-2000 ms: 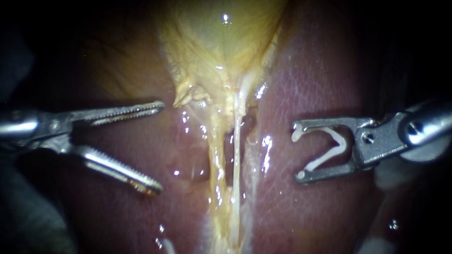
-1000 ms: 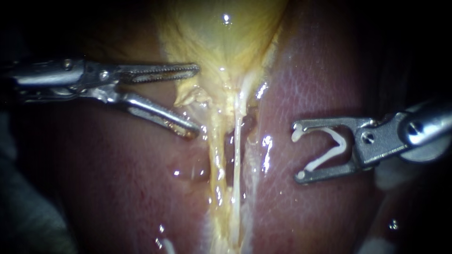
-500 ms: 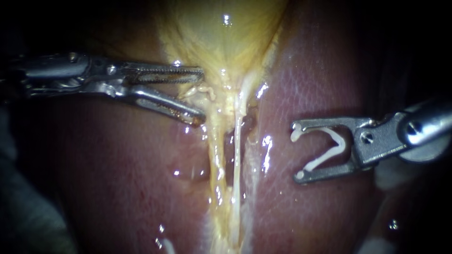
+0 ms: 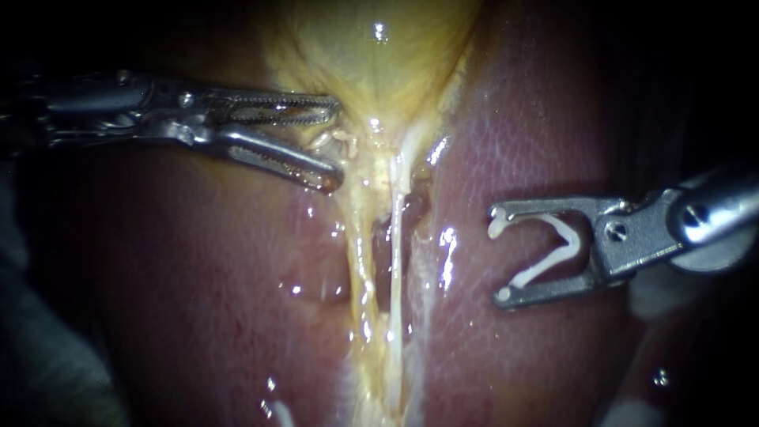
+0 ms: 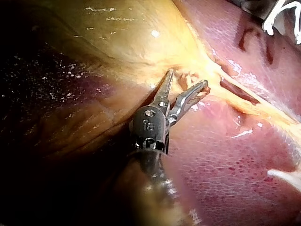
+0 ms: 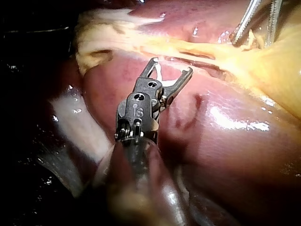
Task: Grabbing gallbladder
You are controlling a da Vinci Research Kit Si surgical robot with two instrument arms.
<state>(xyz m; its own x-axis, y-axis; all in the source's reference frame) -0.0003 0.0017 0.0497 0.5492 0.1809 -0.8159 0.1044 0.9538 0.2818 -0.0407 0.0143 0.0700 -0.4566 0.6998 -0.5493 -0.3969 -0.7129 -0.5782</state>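
The yellow gallbladder (image 4: 371, 55) narrows downward into two pale tubes (image 4: 394, 261) lying in a groove of the red liver (image 4: 538, 134). My left instrument (image 4: 337, 142) reaches the gallbladder's lower left edge with its toothed jaws open. A frayed flap of pale tissue (image 4: 341, 142) lies in the gap; the upper jaw rests on the yellow wall. The left wrist view shows the same gap at my left instrument (image 5: 188, 78). My right instrument (image 4: 500, 255) hovers over the liver to the right, apart from the tubes, its wide jaws holding a white clip (image 4: 545, 265).
Wet glints cover the liver on both sides of the groove. In the right wrist view a white strip of gauze (image 6: 80, 122) lies beside the liver, behind my right instrument (image 6: 172, 66). The scene's edges are dark.
My left instrument has travelled up and to the right from the bare liver to the gallbladder's lower edge, and its jaws have narrowed around the frayed flap. My right instrument has stayed still.
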